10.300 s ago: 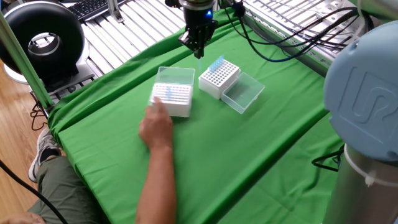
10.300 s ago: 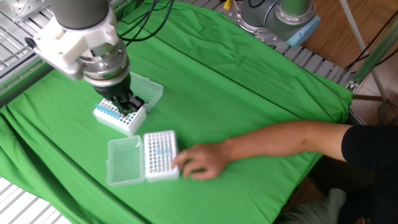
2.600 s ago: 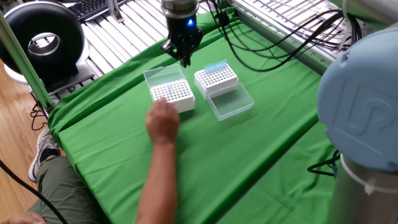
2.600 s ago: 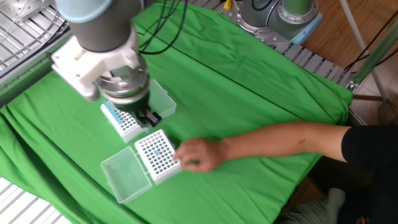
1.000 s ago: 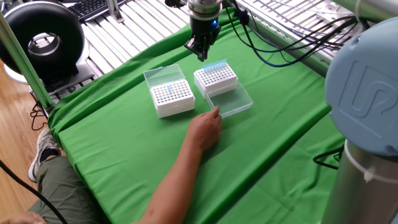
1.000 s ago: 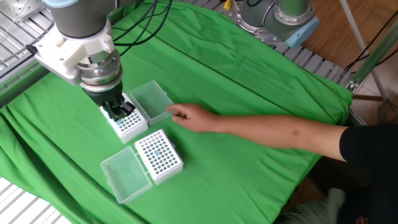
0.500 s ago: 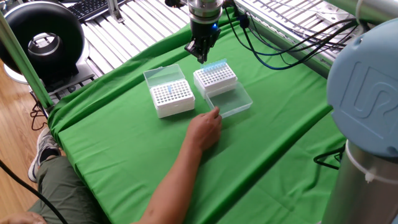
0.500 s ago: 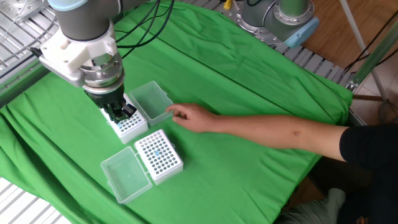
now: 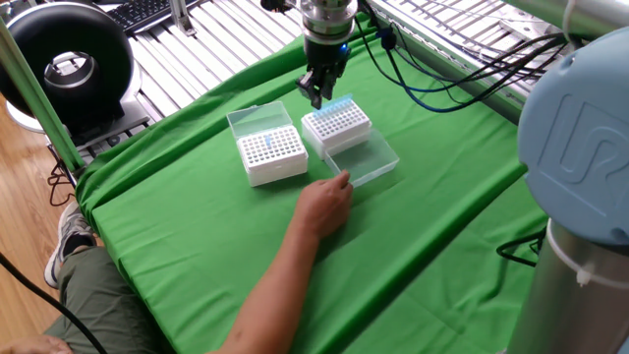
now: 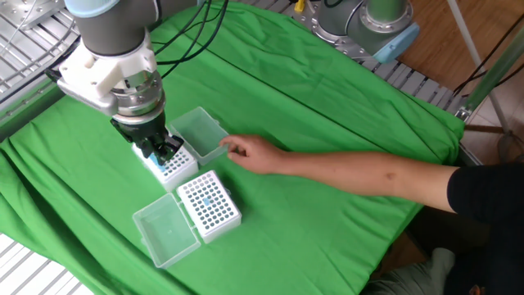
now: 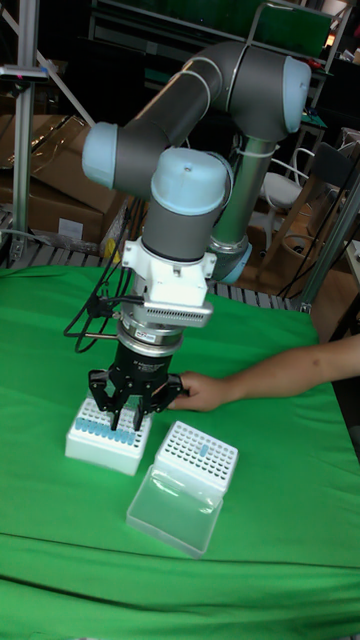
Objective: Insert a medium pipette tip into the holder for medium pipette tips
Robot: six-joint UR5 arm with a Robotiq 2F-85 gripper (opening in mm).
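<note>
Two white tip racks sit on the green cloth. One rack (image 9: 339,124) (image 10: 169,165) (image 11: 103,436) carries a row of blue pipette tips along one edge. My gripper (image 9: 318,97) (image 10: 158,151) (image 11: 125,420) hangs straight down just over that blue row, its fingers a little apart, and I see nothing between them. The other rack (image 9: 274,154) (image 10: 210,206) (image 11: 199,456) has only one blue tip in its holes and lies apart from the gripper. Which rack is the holder for medium tips cannot be told.
A person's hand (image 9: 325,202) (image 10: 244,152) (image 11: 190,391) rests at the clear lid (image 9: 365,163) (image 10: 200,133) of the rack under the gripper, the arm crossing the cloth. The other rack's clear lid (image 10: 166,232) (image 11: 171,511) lies open beside it. Metal rollers border the table.
Since a second ago the gripper has come down closer to the rack with the blue row. The person's hand has stayed at that rack's lid.
</note>
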